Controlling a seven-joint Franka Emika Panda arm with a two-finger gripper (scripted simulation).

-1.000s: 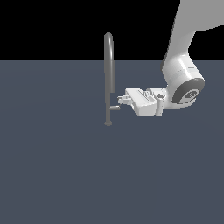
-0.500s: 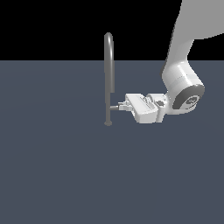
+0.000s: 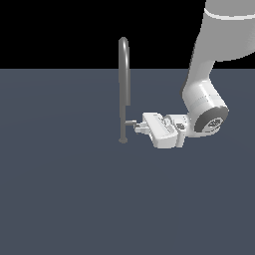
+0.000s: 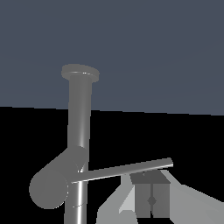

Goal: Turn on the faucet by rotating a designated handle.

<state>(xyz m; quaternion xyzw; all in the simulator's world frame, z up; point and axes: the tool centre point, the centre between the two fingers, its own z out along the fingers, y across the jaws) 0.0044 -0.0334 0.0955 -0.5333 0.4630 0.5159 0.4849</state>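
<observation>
Two views: exterior first, then wrist.
Exterior, faucet [image 3: 123, 94]: upright grey pipe with hooked top, centre of frame, base flange on the dark floor.
Exterior, handle [image 3: 130, 122]: short stub projecting from the lower pipe toward the exterior view's right, just above the flange.
Exterior, gripper [image 3: 138, 127]: horizontal, at centre right, fingertips at the handle's outer end; the white arm rises to the upper right corner.
Exterior, jaws: too small to judge.
Wrist, faucet [image 4: 80, 118]: pipe and round flange at centre left.
Wrist, handle [image 4: 124, 169]: thick stub at lower left, thin flat bar running to lower right.
Wrist, gripper [image 4: 151, 194]: lower right, directly behind the bar's free end.
Wrist, jaws: pressed together, pads meeting at a seam, nothing between them.
</observation>
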